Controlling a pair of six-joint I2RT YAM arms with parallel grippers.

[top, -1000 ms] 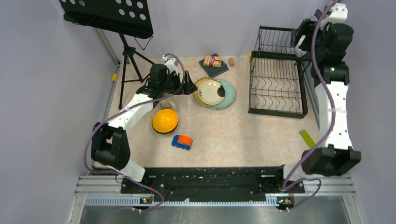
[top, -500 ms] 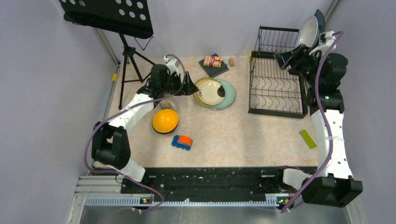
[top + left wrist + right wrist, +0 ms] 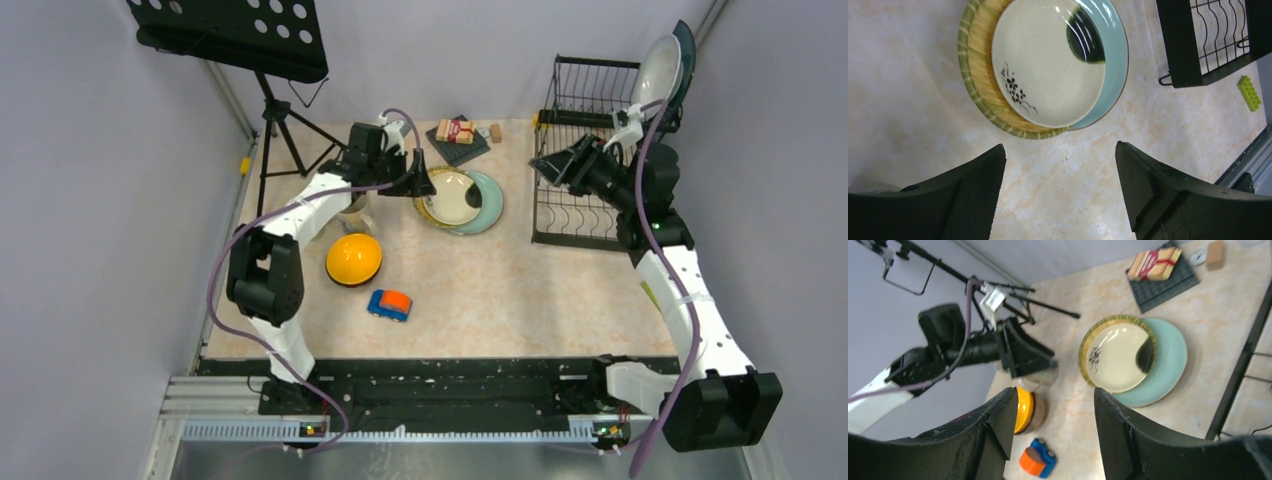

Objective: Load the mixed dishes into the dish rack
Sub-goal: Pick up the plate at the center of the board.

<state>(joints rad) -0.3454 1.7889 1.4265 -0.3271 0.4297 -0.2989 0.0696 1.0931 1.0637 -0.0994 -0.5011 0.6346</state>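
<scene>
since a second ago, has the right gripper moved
Yes. The right gripper has swung from the rack's far right corner leftward and nearer, and is now over its left edge.

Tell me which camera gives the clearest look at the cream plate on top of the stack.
Left wrist: it looks down on the cream plate, close, with the floral sprig and dark patch sharp and nothing covering it. Top external shows the plate from above, but small. Right wrist shows the plate whole, at a slant and softer.
</scene>
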